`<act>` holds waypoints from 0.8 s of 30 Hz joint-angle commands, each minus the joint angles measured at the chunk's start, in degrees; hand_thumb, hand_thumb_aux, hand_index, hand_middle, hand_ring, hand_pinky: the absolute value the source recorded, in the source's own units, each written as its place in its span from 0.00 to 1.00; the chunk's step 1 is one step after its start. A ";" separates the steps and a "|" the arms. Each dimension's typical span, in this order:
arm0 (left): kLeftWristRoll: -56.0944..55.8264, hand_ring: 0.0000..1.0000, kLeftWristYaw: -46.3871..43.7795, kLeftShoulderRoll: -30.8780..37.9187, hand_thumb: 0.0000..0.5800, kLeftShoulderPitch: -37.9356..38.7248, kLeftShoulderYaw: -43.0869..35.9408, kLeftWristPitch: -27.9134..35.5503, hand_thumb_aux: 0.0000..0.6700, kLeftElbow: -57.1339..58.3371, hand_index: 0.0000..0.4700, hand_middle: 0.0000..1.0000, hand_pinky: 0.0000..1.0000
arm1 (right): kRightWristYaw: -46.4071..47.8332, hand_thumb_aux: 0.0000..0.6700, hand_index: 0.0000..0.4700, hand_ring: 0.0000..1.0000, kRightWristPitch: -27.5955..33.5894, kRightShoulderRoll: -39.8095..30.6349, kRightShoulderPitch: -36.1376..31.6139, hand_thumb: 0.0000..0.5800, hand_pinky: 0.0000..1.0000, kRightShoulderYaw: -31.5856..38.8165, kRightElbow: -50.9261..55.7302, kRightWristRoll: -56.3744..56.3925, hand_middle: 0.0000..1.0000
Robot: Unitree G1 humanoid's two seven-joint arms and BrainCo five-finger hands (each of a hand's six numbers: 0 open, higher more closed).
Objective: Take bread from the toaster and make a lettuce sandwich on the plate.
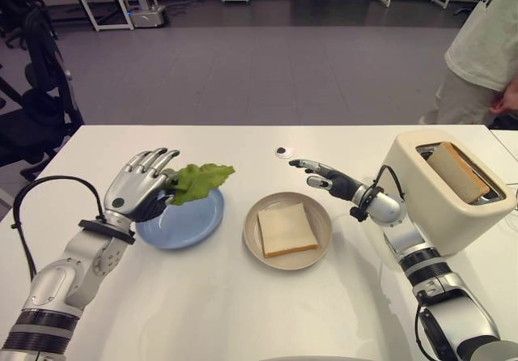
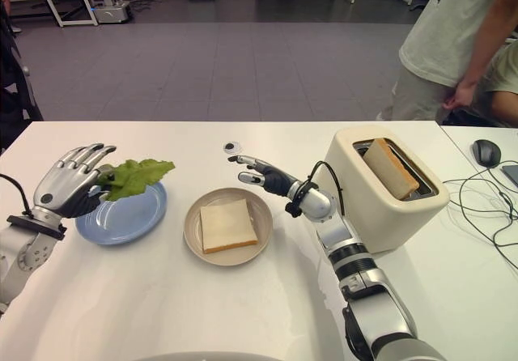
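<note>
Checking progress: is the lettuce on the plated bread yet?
No, the left hand holds the lettuce over the blue plate, apart from the bread.

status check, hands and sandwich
Left hand gripping green lettuce leaf over blue plate. Right hand open, empty. One white bread slice on beige plate, second slice in cream toaster. No obstruction.

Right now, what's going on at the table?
The left hand holds the lettuce just above the blue plate. One bread slice lies flat on the beige plate, with nothing on top yet. The right hand is open and holds nothing, hovering between that plate and the toaster. A second slice stands in the toaster slot. So the sandwich has a base, with the lettuce and the top slice to come.
</note>
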 commanded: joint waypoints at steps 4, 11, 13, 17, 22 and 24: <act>1.59 0.00 -4.10 -10.37 1.00 -3.77 -11.32 -2.82 1.00 -2.14 1.00 0.00 0.00 | -0.23 0.00 0.00 0.00 -0.76 -0.17 -2.04 0.00 0.00 -1.15 1.61 -0.27 0.00; 4.71 0.00 -3.05 -15.45 1.00 -6.82 -18.44 -5.83 1.00 5.53 1.00 0.00 0.00 | -0.66 0.00 0.00 0.00 -1.52 0.01 -2.34 0.00 0.00 -1.20 2.75 -0.72 0.00; 4.87 0.00 -2.89 -16.61 1.00 -7.38 -19.75 -6.38 1.00 7.42 1.00 0.00 0.00 | -0.72 0.00 0.00 0.00 -1.80 0.15 -2.18 0.00 0.00 -0.91 2.98 -1.01 0.00; 6.48 0.00 -1.34 -16.90 0.00 -7.86 -20.15 -5.15 0.00 10.61 0.00 0.00 0.00 | -0.58 0.00 0.00 0.00 -2.28 0.27 -2.01 0.00 0.00 -0.44 3.00 -1.37 0.00; 6.05 0.00 -0.26 -15.25 0.00 -7.19 -18.72 -4.52 0.00 9.43 0.00 0.00 0.00 | -0.23 0.00 0.00 0.00 -2.74 -0.06 -1.61 0.00 0.00 -0.36 2.73 -1.52 0.00; 5.99 0.00 -0.24 -14.67 0.00 -6.62 -18.18 -4.29 0.00 8.29 0.00 0.00 0.00 | 0.05 0.00 0.00 0.00 -2.97 -0.37 -1.53 0.00 0.00 -0.45 2.54 -1.44 0.00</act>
